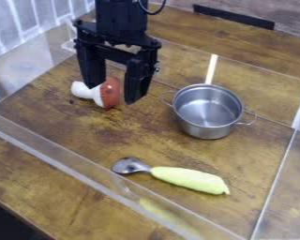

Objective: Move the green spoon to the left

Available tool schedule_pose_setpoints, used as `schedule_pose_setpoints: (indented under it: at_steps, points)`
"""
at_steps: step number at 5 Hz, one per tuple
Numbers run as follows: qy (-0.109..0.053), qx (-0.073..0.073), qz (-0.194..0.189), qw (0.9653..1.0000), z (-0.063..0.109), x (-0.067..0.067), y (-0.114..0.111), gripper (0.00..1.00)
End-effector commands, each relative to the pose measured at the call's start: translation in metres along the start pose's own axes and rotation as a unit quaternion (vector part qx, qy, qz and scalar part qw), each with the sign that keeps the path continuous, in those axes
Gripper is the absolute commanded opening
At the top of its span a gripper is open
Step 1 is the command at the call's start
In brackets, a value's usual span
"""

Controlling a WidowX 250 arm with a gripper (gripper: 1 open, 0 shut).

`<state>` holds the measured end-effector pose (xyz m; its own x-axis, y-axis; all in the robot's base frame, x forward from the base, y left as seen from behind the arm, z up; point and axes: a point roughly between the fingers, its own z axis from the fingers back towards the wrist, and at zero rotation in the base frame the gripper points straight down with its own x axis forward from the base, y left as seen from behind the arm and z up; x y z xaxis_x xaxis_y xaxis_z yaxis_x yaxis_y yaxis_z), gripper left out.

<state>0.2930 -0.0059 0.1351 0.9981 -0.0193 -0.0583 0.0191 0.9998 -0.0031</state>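
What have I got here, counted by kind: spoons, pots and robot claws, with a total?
Spoons: 1, the one with the yellow-green handle
Pots: 1, the metal pot
Claws: 1, the black claw
Total: 3

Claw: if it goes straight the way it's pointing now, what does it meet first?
Likely the red-and-white object, which shows just below the claw; depth is unclear from this one view, so possibly the wooden table instead.
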Motion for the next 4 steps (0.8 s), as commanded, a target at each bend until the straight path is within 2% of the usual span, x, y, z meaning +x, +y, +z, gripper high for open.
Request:
schedule_pose_setpoints:
  at_steps: [1, 2, 3, 4]
  points:
    - [0.012, 0.002, -0.08, 0.9967, -0.007, 0.002, -0.006, 1.0]
    - [0.014, 0.019, -0.203, 0.9789, -0.016, 0.007, -0.027, 1.0]
    - [0.014, 0.035, -0.323, 0.9458, -0.028, 0.002, -0.047, 1.0]
    - [0.012, 0.043, -0.438, 0.898, -0.042, -0.002, -0.057, 1.0]
